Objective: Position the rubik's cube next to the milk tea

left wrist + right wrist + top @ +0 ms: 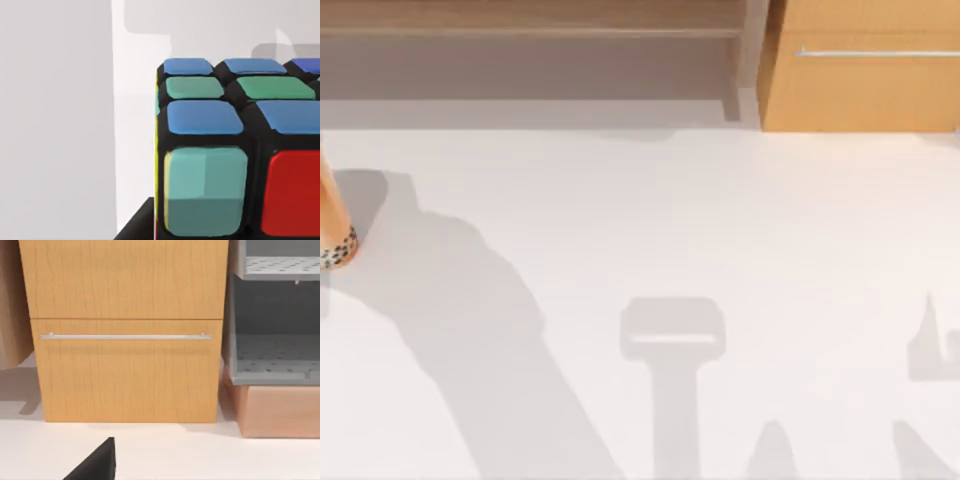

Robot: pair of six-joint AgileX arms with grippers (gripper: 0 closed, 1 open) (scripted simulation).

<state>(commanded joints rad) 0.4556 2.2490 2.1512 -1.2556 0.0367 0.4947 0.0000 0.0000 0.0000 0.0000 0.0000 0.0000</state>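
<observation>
Two grippers, one cube close to the left wrist

One cup stands at the far left edge of the white table [650,220] in the top view: the milk tea [334,225], tapered and tan-orange, with its pale band of black dots at the base, cut off by the edge of the view. Grey shadows [672,340] of the arms fall across the lower half of the table.

The rubik's cube [235,150] shows in the left wrist view, very near the camera, with white table surface behind it. Its visible stickers are blue and green in rows on one face, then teal and red on the face turned toward the camera, and a thin yellow strip runs along its side edge. A black part of the left gripper [136,227] juts in just beside the cube's lower corner. Whether this gripper is holding the cube or standing wide of it I cannot tell, nor can I tell how near the cube is to the milk tea.

The right gripper [97,462] shows as a black wedge over the table in the right wrist view, and its state cannot be told either. It faces a wooden cabinet [125,330] with a long metal handle [125,336]. Beside the cabinet stands a grey shelf unit [272,320], set on a tan box [280,410]
</observation>
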